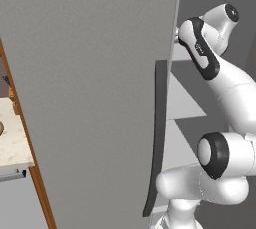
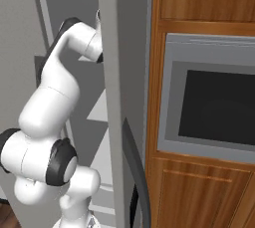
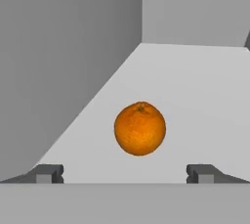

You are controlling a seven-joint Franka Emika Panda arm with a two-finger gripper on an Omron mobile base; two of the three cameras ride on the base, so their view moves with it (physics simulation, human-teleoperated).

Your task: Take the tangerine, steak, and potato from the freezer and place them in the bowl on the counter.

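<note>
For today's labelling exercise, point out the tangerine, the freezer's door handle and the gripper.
tangerine [image 3: 140,128], hand view, middle of its peel.
door handle [image 1: 159,133], left base view, mid-length of the dark bar.
gripper [image 3: 125,174], hand view, midway between its open fingertips.

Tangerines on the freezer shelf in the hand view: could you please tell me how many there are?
1. The tangerine sits on the pale freezer shelf, ahead of the open claw. Others may be hidden elsewhere.

You see the tangerine [image 3: 140,128], bright orange, whole, sitting on a pale freezer [image 3: 195,96] shelf just ahead of the spread fingertips [image 3: 47,174], centred between them.
</note>
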